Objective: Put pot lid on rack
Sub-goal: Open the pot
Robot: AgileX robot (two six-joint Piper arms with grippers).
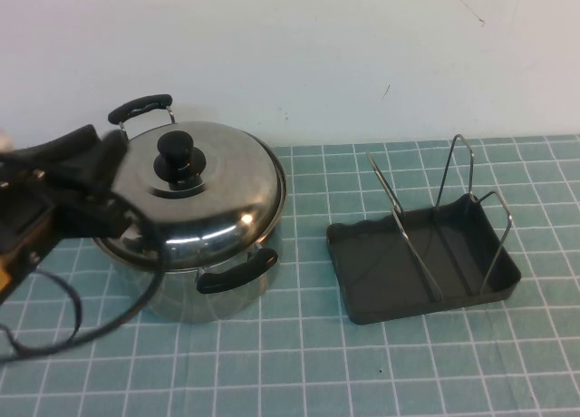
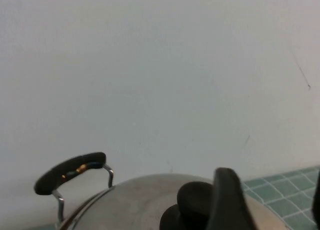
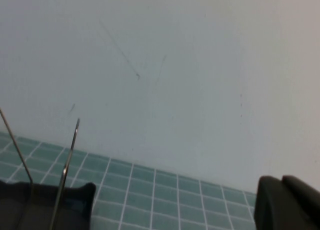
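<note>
Pot lid: I see the pot lid seated on the steel pot at the left of the green tiled mat, its black knob upright at the centre. The left wrist view shows the lid's dome and the knob close to the camera.

Pot: two black handles, one at the far side and one at the near side.

Rack: the rack lies flat on the mat to the right of the pot, well apart from it. Its upright wire loops carry nothing. The right wrist view shows one corner of the tray with two wires rising from it.

Left gripper: I have the left gripper at the lid's left edge, above the pot's rim. In the left wrist view one dark finger stands just beside the knob. How far the fingers are spread, I cannot tell; they hold nothing.

Right gripper: outside the high view. In the right wrist view only a dark part of the right gripper shows at the frame's edge; it is shut and holds nothing.

Cable: a black cable loops in the air beside the left arm.
</note>
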